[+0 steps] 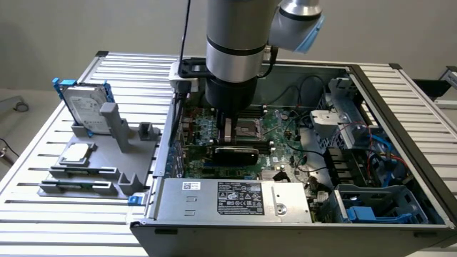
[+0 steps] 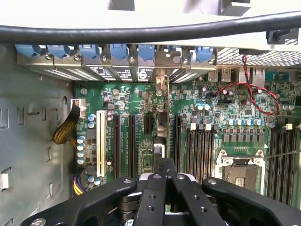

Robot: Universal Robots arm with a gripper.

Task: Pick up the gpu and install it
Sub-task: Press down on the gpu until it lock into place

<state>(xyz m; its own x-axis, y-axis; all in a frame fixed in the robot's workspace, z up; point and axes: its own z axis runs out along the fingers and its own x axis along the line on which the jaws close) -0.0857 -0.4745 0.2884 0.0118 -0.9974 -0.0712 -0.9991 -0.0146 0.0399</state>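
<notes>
Slatted metal table (image 1: pixel 43 214), grey wall (image 1: pixel 85 27); hand (image 2: pixel 160 169) over gpu (image 1: pixel 236 156) inside open case (image 1: pixel 286 238).

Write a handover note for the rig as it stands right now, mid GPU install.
Gripper: fingers shut, lowered into the open PC case, directly over the gpu. They do not pinch it; cannot tell whether they press on it.
Gpu: inside the case, on edge over the motherboard at the expansion slots.
Done: gpu picked up and brought into the case.
Left: seating not confirmed; the slot contact is hidden under the card.
Elsewhere: hard drive and processor chip sit on the grey holder at the exterior view's left.
</notes>
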